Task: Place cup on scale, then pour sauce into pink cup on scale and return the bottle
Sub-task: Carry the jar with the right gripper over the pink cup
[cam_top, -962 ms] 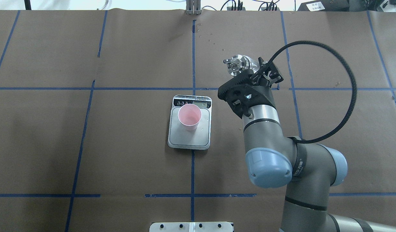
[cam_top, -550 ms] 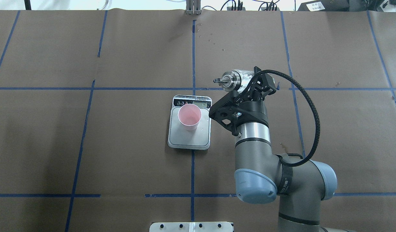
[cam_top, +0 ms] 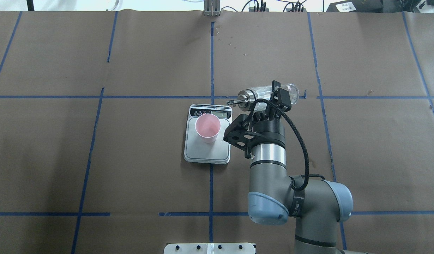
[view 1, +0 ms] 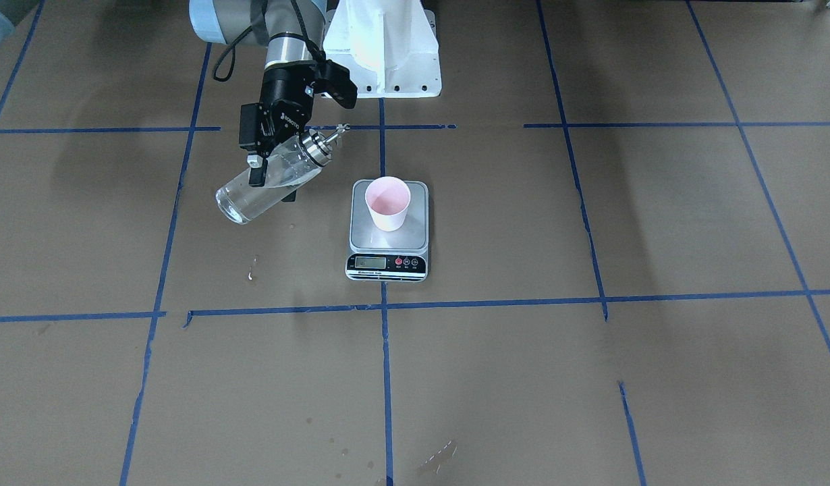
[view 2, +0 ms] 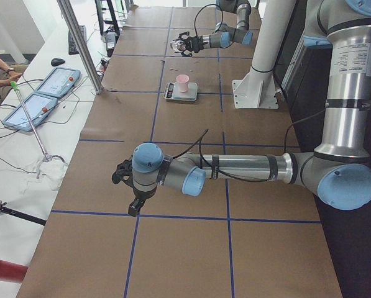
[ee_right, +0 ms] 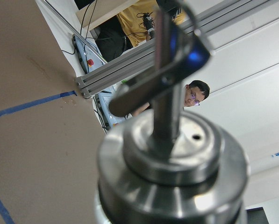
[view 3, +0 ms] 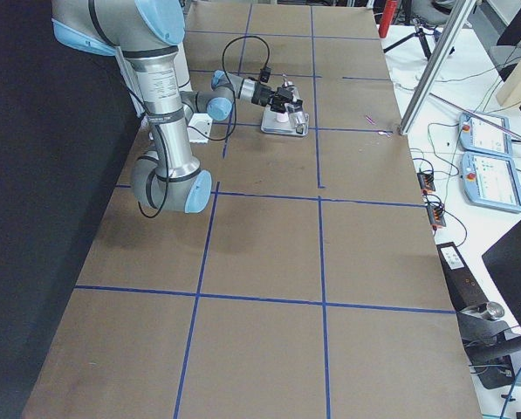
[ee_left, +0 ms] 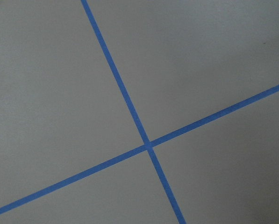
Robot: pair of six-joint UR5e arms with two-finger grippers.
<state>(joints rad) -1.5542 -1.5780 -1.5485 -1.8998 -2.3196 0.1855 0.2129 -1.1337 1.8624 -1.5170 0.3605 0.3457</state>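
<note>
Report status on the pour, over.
Right hand shut on bottle, tilted, spout short of cup. Cup upright on scale. Left hand off aside, state unclear. Nothing between them.

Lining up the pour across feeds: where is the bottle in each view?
Front-facing: bottle upper left, left of the scale.
Overhead: bottle centre, right of the scale.
Exterior left: bottle top, above the scale.
Exterior right: bottle top, above the scale.
Left wrist: not in it.
Right wrist: bottle fills the frame, spout-on.
Landmark: the scale.
</note>
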